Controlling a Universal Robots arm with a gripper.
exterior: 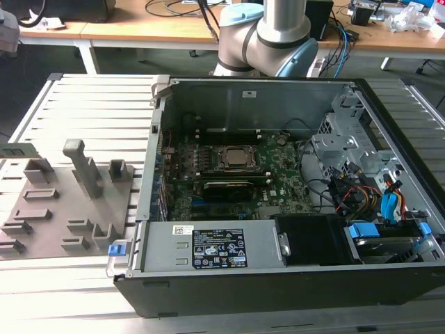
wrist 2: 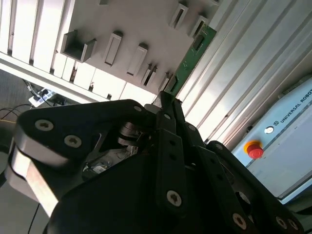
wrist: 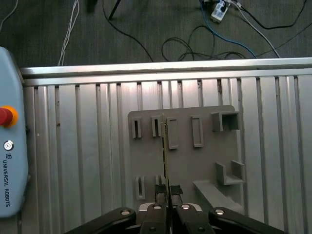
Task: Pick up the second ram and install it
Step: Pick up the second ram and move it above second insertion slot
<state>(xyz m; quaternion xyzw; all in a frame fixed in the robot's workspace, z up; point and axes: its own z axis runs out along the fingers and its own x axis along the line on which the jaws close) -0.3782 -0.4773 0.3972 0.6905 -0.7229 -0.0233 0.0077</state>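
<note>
You're looking at a second ram (wrist 2: pixel 192 53) that's showing green, with the gripper (wrist: pixel 167 191) coming across black all over. The holder tray (wrist: pixel 195 161) is reading plain grey and the ribbed table (wrist: pixel 87 146) is showing silvery stripes. The motherboard (exterior: pixel 285 163) is sitting there green inside a black case (exterior: pixel 278 292), and the button (wrist 2: pixel 254 150) is glowing red on a yellow-orange ring.

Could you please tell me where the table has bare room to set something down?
Exterior view: bare slatted table beyond the grey tray, beside the computer case; first wrist view: between tray and the red-button box. Crowded: tray sockets, case interior.
</note>
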